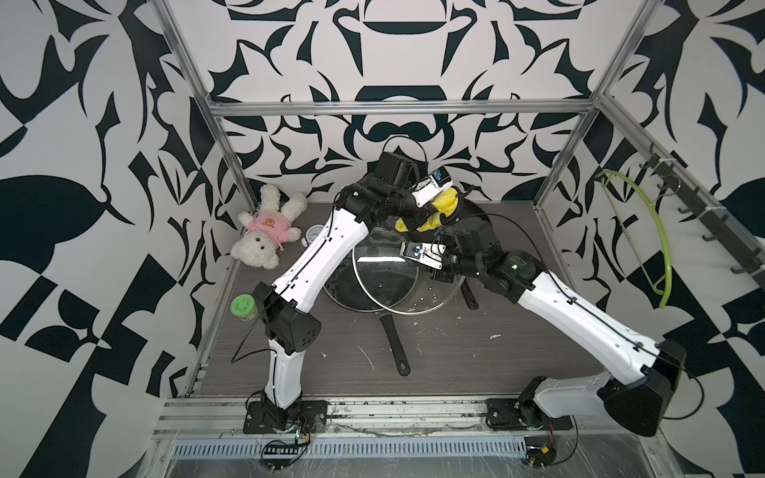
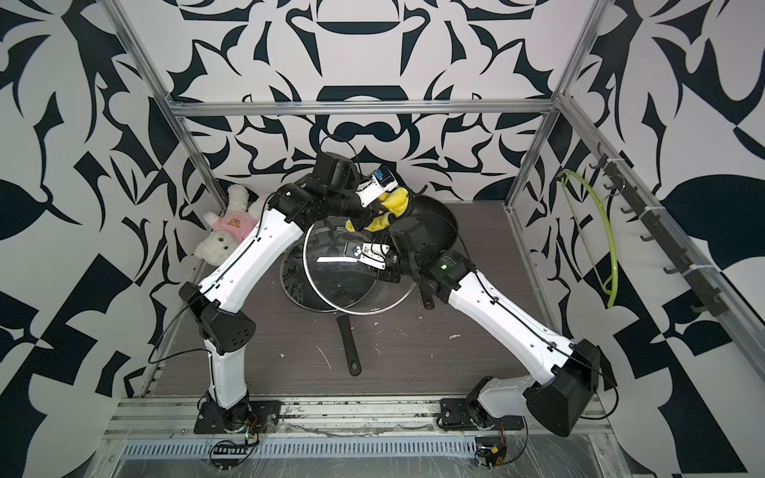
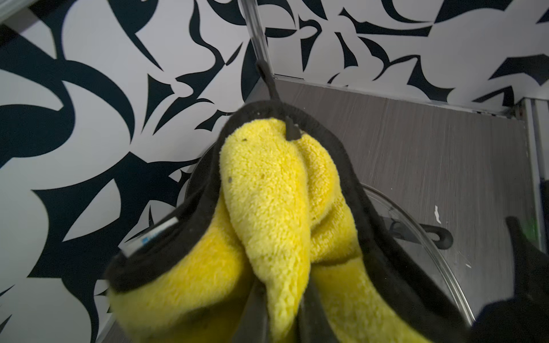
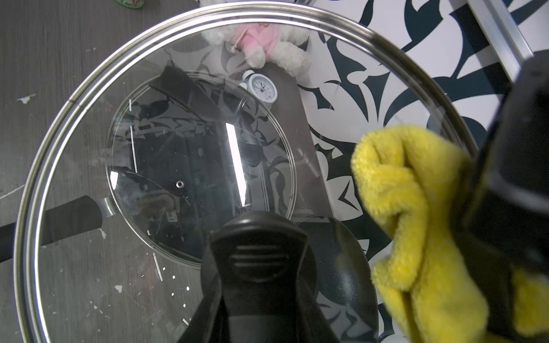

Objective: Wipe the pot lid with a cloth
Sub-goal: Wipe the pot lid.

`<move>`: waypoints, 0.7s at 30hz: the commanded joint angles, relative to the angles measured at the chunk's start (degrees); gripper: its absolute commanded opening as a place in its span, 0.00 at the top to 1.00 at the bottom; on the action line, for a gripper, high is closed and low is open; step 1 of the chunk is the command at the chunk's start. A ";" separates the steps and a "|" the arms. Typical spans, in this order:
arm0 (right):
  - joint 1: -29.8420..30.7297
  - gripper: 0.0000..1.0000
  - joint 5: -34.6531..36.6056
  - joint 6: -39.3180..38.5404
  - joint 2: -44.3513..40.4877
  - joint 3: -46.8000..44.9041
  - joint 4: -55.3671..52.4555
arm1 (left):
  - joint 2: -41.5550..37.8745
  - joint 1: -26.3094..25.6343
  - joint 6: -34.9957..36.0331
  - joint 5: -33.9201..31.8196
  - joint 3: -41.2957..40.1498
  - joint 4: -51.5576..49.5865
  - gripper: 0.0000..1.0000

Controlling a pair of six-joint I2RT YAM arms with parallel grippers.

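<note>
Cloth (image 3: 267, 208) fills your left wrist view, bunched, dark trim outward; your left gripper (image 3: 282, 314) is pinched fully closed on it. In both top views cloth (image 1: 445, 202) (image 2: 395, 202) hangs at far rim of pot lid (image 1: 414, 312); contact unclear. Your right gripper (image 4: 261, 314) clamps lid's black knob (image 4: 258, 246), jaws partly apart around it, lid overlapping frying pan (image 1: 393, 343). Second pan (image 2: 434, 223) sits behind, near back wall. Table's left edge crowded: teddy bear (image 1: 265, 231), clock (image 1: 313, 236), green-capped jar (image 1: 242, 308). Your freest room: dark wood-grain table (image 1: 455, 351), white-flecked, front and right.

The cloth (image 1: 447, 201) is behind the lid (image 1: 397, 289), the teddy bear (image 1: 265, 231) left of both.
</note>
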 commanded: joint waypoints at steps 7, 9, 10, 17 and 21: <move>0.87 1.00 5.24 -2.34 -4.29 3.23 16.97 | -4.49 0.12 -4.99 -6.19 -6.78 9.76 1.00; 0.91 1.00 6.29 -0.22 -4.95 2.72 17.78 | -6.61 1.05 -10.30 -11.79 -9.88 14.90 1.00; 0.87 1.00 7.89 0.47 -5.17 2.55 17.95 | -7.55 1.65 -12.20 -13.54 -10.69 16.55 1.00; 0.82 1.00 13.58 8.49 -8.56 -0.22 21.87 | -12.15 2.38 -16.56 -21.48 -15.47 16.68 1.00; 0.78 1.00 16.44 15.20 -9.89 -0.03 23.43 | -16.92 2.37 -23.68 -25.40 -22.28 18.90 1.00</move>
